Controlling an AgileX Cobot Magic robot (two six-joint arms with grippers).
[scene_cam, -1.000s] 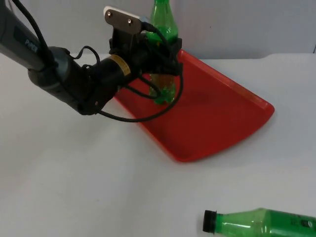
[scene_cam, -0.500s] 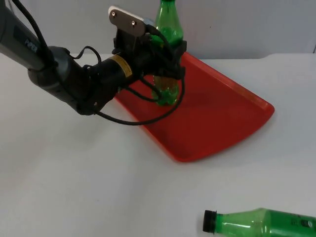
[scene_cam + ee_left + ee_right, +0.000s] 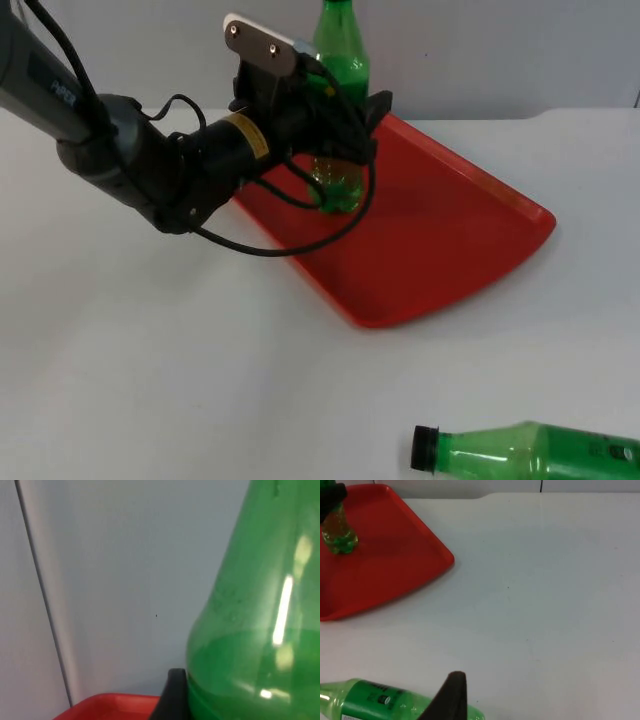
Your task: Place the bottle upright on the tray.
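The red tray [image 3: 440, 240] lies under the left gripper [image 3: 345, 120], whose fingers have been spread off the green bottle [image 3: 340, 60], now stood upright between them on the tray. Placement looks done; the right gripper [image 3: 451, 692] waits above a second bottle [image 3: 530, 452], state cannot be told.

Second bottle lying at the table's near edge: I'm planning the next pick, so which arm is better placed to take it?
Probably the right: the lying bottle sits just by the right gripper's fingertip, while the left gripper is by the upright bottle on the tray.
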